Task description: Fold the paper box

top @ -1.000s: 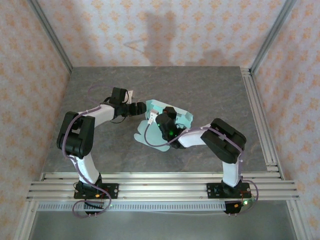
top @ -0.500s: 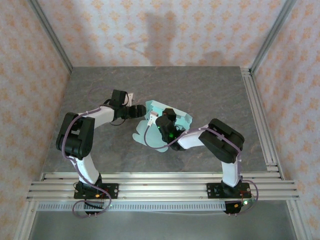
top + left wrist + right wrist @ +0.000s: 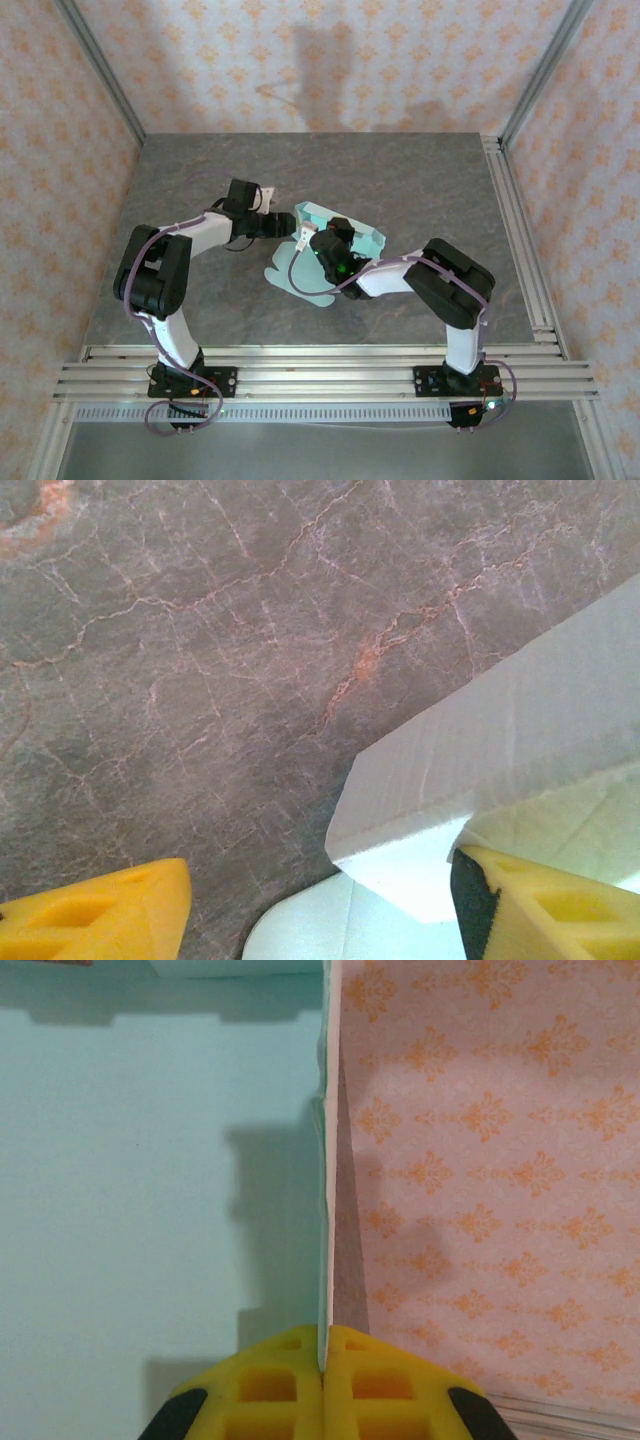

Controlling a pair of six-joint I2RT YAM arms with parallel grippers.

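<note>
tabletop of grey marbled stone (image 3: 420, 190) spans the middle of the top view. pale mint-green card paper box (image 3: 292, 272) lies partly folded at its centre. right gripper (image 3: 323, 1360), bottom centre, pinches an upright box wall. left gripper (image 3: 320, 910) gapes open along the bottom edge, beside a box corner.

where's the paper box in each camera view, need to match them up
top external: the paper box sits mid-table, between the two arms' grippers.
left wrist: lower right, a folded corner poking in between the open fingers of the left gripper.
right wrist: left half, with one wall edge-on up the middle, pinched by the right gripper.
shared landmark: the grey marbled table, also across the left wrist view.
</note>
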